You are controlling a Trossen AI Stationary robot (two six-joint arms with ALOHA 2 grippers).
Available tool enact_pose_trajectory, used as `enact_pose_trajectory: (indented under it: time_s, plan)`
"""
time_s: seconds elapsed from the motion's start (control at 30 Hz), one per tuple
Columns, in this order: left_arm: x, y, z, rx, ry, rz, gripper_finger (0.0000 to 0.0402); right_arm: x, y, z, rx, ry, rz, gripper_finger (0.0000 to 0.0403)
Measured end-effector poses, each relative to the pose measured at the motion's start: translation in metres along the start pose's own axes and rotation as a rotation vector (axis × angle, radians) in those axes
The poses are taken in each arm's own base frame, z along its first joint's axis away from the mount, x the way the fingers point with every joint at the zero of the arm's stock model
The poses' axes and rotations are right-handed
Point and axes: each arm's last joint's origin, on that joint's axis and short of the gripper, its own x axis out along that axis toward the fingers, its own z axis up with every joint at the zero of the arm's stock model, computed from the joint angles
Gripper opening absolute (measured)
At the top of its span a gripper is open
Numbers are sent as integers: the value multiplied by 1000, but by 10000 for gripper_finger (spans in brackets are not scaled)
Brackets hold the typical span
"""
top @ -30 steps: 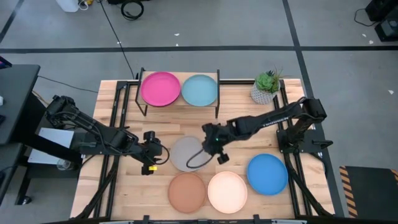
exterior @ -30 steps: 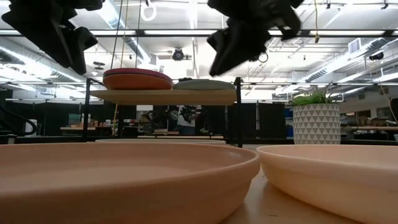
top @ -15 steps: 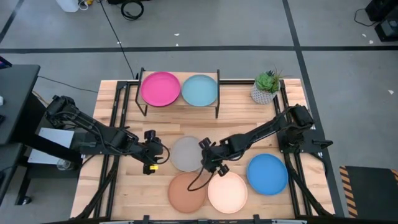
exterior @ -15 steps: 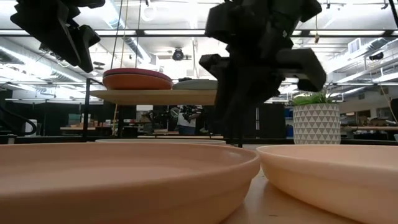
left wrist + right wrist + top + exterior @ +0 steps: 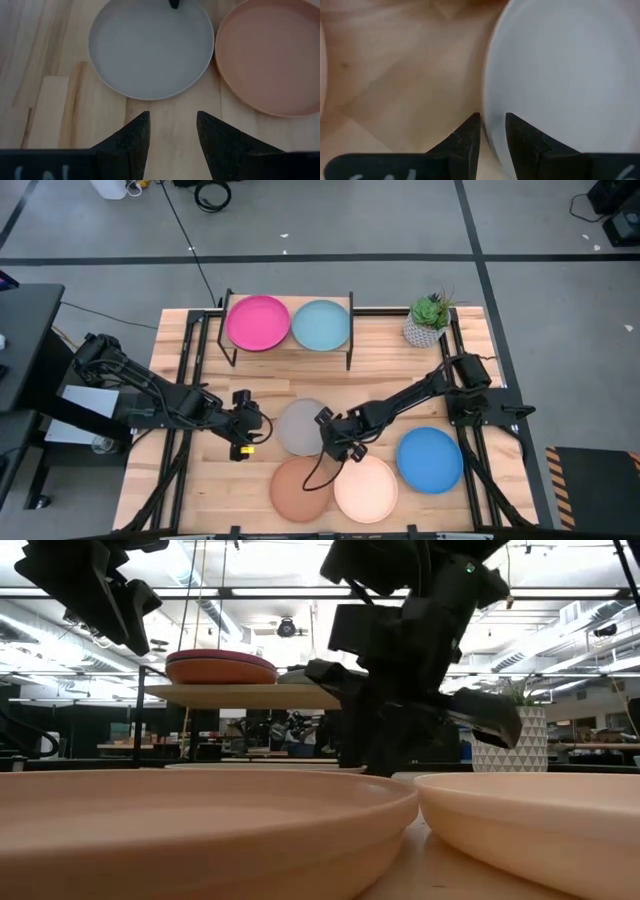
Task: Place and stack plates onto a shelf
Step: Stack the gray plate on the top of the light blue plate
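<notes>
I see the grey plate (image 5: 300, 426) at frame centre, its right rim between my right gripper's (image 5: 333, 442) slightly parted fingers. My left gripper (image 5: 252, 427) hovers open just left of it.

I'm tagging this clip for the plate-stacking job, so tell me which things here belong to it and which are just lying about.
Part of the job:
- shelf, with the magenta plate and pale blue plate on top
- grey plate, right claw at its rim
- terracotta plate
- cream plate
- bright blue plate
- left claw, open beside the grey plate

Just lying about:
- potted plant
</notes>
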Motion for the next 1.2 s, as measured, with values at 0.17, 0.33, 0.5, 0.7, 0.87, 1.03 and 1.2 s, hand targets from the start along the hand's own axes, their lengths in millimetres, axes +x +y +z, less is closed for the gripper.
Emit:
enact_pose_trajectory:
  time_s: [0.17, 0.33, 0.5, 0.7, 0.87, 1.03, 1.2]
  plan:
    - [0, 0, 1, -3, -7, -4, 169, 3, -2, -2, -24, 14, -3, 81]
    - [0, 0, 0, -1, -2, -3, 169, -2, -1, -4, -40, 54, -33, 35]
    - [0, 0, 0, -2, -3, -6, 169, -19, 3, 1, -60, 84, -85, 14]
    - [0, 0, 1, -2, -4, -7, 169, -60, 3, 12, -82, 79, -215, 30]
    - [0, 0, 1, -2, -5, -7, 169, -105, -1, 18, -88, -24, -280, 14]
    - [0, -1, 1, -2, -5, -8, 169, -142, -24, 9, -50, -52, -442, 25]
    - [0, -1, 1, -2, -6, -8, 169, -158, -63, -15, 11, -120, -495, 30]
